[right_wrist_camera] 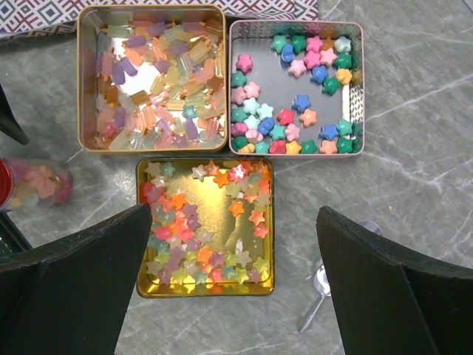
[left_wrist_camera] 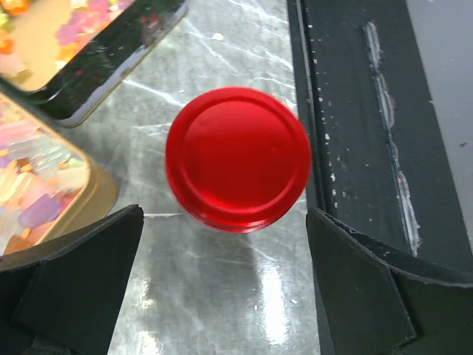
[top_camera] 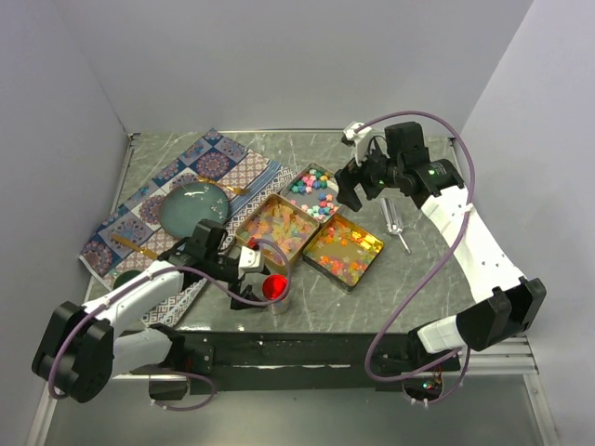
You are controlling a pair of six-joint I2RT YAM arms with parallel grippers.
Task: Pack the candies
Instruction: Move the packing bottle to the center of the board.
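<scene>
Left wrist view: left tool (left_wrist_camera: 224,214) gapes wide, empty, red lid (left_wrist_camera: 236,155) just ahead; right tool (right_wrist_camera: 234,211) hangs open, empty, above candies (right_wrist_camera: 295,96).

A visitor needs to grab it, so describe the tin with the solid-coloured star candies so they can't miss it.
On the grey table, right of the patterned cloth, three square tins cluster. It is the tin farthest from the arm bases. Unlike its gold neighbours, it has a pinkish rim and opaque stars.

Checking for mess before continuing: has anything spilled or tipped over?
Nothing stands out. The candies all lie inside the three tins and the red-lidded jar, none on the table, and the jar stands upright.
</scene>
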